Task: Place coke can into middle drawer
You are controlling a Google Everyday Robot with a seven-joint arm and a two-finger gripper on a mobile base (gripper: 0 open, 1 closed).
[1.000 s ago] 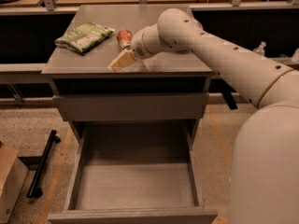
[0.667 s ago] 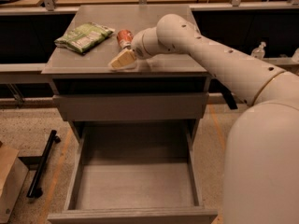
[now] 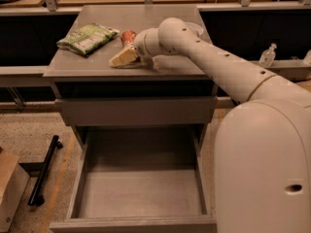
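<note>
Here the gripper [image 3: 122, 58] sits low over the grey cabinet top [image 3: 92, 68], near the front edge and a little left of the middle. Its pale tip points left, toward the green crisp bag [image 3: 87, 38], which lies flat at the left side of the top. How wide the gripper stands, and whether it has hold of anything, I cannot tell.

The coke can [image 3: 128, 37] is on the cabinet top too, just behind the gripper and right of the bag. Only its red upper part shows, since the wrist covers the rest, and whether the gripper touches it cannot be made out.

The arm [image 3: 218, 67] reaches in from the right, running from the robot's big white body [image 3: 262, 169] in the near right corner.

Below the top, a plain grey drawer front [image 3: 136, 111] is shut. Under it the middle drawer [image 3: 141, 193] is pulled well out toward the camera, its flat grey floor bare.

On the speckled floor to the left lie a black bar [image 3: 44, 171] and the corner of a cardboard box [image 3: 9, 188].
</note>
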